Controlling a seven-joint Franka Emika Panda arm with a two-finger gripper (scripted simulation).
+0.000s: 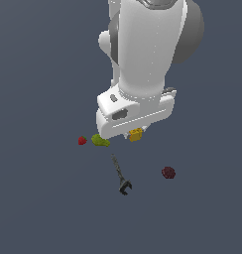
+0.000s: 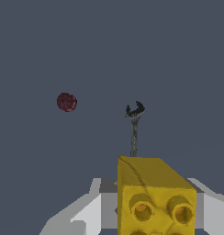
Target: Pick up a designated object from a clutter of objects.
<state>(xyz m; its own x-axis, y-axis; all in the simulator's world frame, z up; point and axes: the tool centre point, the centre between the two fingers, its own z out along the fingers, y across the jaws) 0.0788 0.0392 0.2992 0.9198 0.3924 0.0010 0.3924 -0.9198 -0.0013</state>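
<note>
The yellow block (image 1: pixel 136 134) with round dark-rimmed marks on its face sits right under my white hand in the exterior view. In the wrist view the block (image 2: pixel 153 183) fills the gap between my grey fingers (image 2: pixel 88 215), which press on both its sides. My gripper (image 2: pixel 156 212) is shut on it. In the exterior view the hand hides all but the tips of the fingers of my gripper (image 1: pixel 136 132). The red strawberry (image 1: pixel 82 141) and the green pear-like fruit (image 1: pixel 100 141) lie to the exterior view's left of the block. I cannot tell how far the block is off the floor.
A slim dark wrench (image 1: pixel 120 176) lies below the block in the exterior view and also shows in the wrist view (image 2: pixel 134 126). A dark maroon lump (image 1: pixel 168 172) lies at the exterior view's right and shows in the wrist view (image 2: pixel 66 102). The floor is plain dark grey.
</note>
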